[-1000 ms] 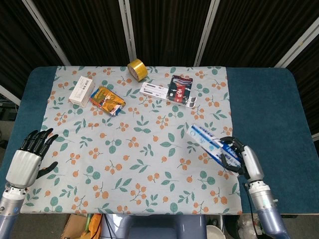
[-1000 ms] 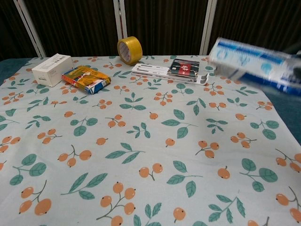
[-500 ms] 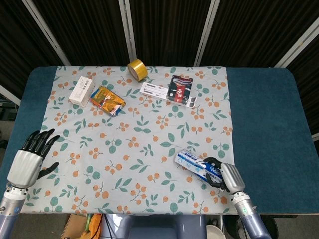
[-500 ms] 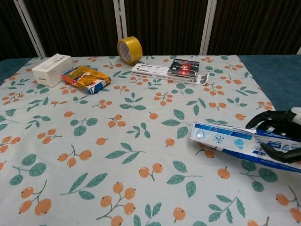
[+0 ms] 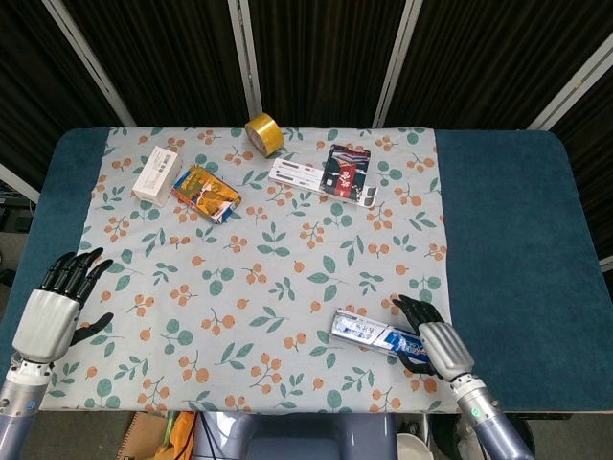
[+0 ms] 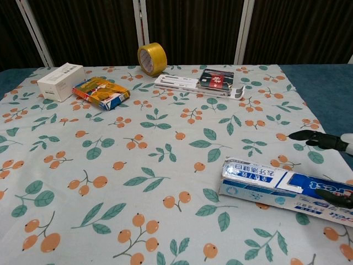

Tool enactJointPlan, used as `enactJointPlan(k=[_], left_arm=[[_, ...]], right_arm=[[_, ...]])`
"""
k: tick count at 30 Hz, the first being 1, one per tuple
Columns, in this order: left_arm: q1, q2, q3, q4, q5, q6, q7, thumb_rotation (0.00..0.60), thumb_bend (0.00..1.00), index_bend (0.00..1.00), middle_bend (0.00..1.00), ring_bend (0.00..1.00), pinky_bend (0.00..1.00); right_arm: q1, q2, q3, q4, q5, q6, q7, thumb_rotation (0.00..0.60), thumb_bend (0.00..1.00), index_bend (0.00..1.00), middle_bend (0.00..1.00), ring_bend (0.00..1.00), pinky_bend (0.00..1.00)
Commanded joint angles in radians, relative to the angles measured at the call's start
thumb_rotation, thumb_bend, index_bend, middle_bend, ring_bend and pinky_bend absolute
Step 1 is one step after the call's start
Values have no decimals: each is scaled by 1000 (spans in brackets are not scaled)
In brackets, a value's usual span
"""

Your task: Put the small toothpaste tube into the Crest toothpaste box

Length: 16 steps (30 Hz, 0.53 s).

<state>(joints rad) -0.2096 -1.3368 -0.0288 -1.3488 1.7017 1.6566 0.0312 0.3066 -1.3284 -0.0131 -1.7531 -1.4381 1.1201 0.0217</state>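
The blue and white Crest toothpaste box (image 5: 369, 332) lies flat on the floral cloth near its front right corner, also seen large in the chest view (image 6: 276, 186). My right hand (image 5: 433, 343) sits at the box's right end. Its fingers (image 6: 317, 138) are spread and lifted clear of the box, while the thumb lies low against the box's end. My left hand (image 5: 56, 309) hovers open, holding nothing, off the cloth's front left edge. I cannot pick out the small toothpaste tube in either view.
At the back of the cloth (image 5: 259, 278) are a yellow tape roll (image 5: 261, 133), a white box (image 5: 157, 173), an orange and blue pack (image 5: 206, 194) and a long white and black-red package (image 5: 326, 175). Blue table (image 5: 508, 220) flanks the cloth.
My right hand carried the Crest box down and toward the front, laid it on the cloth, and spread its fingers off it. The left hand has stayed put.
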Motion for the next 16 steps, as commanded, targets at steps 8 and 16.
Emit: enactJointPlan(k=[8, 16], left_arm=[[43, 106, 16, -191, -147, -111, 21, 600, 27, 60, 2, 31, 33], [63, 176, 8, -306, -279, -185, 132, 600, 13, 17, 0, 0, 0]], right_arm=[[-54, 203, 34, 0, -1, 156, -108, 600, 394, 0, 0, 0, 0], [-133, 208, 35, 176, -24, 312, -272, 600, 394, 0, 0, 0, 0]])
